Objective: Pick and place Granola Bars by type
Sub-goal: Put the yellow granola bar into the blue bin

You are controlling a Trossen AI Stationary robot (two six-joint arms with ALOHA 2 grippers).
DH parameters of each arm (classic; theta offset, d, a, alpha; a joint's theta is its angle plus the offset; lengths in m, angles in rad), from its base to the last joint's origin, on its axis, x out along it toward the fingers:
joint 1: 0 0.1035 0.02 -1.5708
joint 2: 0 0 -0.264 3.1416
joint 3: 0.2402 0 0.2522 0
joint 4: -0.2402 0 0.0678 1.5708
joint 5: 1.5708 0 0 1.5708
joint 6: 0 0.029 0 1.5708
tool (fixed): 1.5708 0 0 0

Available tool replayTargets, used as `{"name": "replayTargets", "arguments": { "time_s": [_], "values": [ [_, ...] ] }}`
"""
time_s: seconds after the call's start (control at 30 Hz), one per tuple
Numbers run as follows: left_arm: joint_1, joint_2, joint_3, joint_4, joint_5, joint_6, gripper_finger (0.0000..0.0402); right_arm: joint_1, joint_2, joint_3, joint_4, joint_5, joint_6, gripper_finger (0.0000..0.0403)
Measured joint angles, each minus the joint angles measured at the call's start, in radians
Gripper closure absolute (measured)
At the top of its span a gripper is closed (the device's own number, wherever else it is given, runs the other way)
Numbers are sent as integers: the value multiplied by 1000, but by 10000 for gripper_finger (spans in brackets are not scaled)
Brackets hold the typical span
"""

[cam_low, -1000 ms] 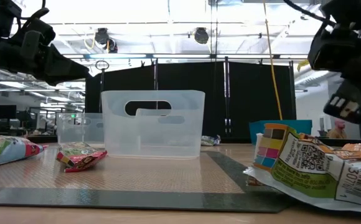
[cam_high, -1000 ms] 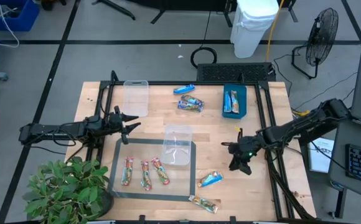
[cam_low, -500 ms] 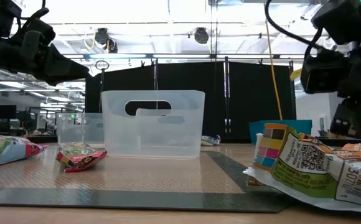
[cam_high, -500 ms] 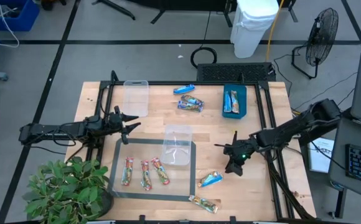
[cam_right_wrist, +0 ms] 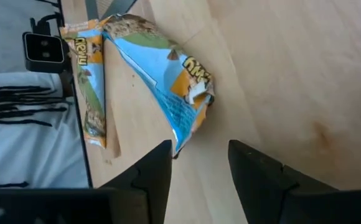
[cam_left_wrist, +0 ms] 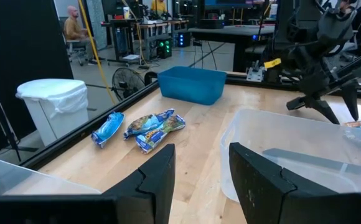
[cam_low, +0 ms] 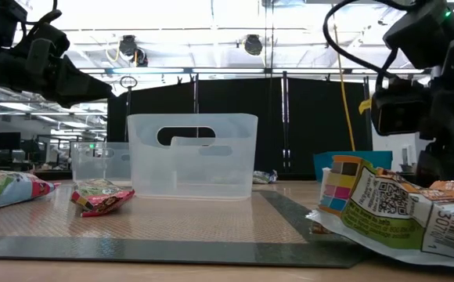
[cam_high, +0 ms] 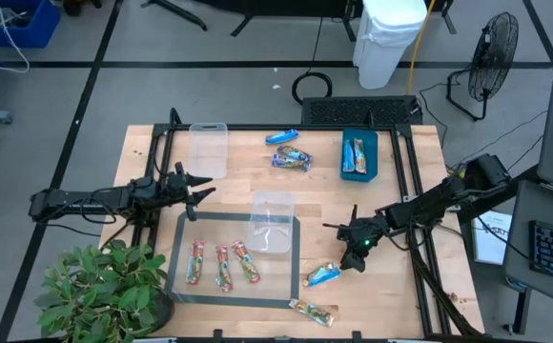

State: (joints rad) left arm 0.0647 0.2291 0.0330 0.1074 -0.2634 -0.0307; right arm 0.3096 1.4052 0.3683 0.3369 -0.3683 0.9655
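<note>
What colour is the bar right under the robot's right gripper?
Bright blue with orange, clearest in the right wrist view: bar, right gripper.

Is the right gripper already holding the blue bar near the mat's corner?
No: the right gripper hangs open above the blue granola bar, which lies free on the wooden table.

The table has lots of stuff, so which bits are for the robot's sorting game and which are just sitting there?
For the job: red-and-green bars, blue bar, tan bar, teal tray, clear tubs, right gripper.
Just there: plant, fan, white bin.
</note>
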Motion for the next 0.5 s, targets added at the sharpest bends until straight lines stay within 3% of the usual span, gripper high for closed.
{"name": "replayTargets", "arguments": {
  "time_s": [0.5],
  "values": [
    [0,0,0,0,0,0,245,0,52,2,106,-1,10,264]
  ]
}}
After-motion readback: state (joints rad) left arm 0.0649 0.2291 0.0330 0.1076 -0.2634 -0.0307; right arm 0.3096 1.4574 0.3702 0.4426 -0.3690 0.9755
